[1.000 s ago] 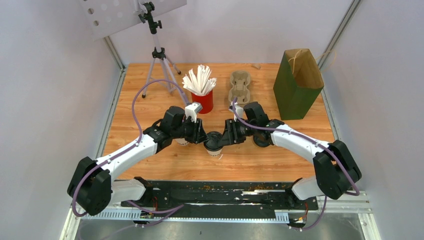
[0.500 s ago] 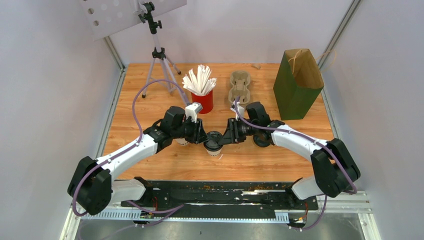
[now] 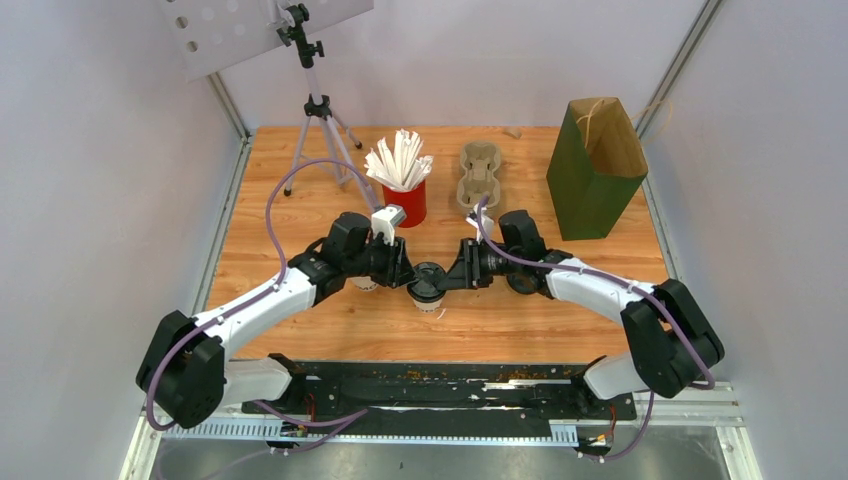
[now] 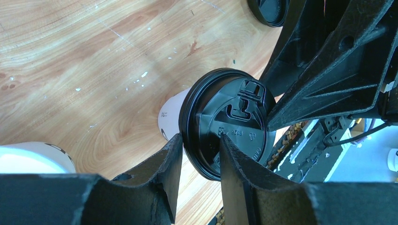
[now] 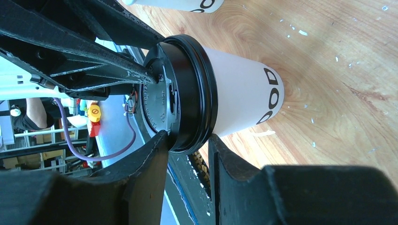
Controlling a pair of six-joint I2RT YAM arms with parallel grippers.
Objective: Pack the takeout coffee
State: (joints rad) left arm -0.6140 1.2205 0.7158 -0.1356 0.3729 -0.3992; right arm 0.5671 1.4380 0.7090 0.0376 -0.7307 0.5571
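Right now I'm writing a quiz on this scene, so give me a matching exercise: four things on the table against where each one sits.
Things:
1. lidded coffee cup
2. red straw cup
3. green paper bag
4. tripod

Places:
A. back right
B. back left
C. front centre
D. just left of the pulp tray

Pairs: 1-C; 2-D; 3-A; 4-B

walls [image 3: 100, 150]: pale grey | table [image 3: 500, 335]: orange wood | tripod [image 3: 318, 110]: rear-left
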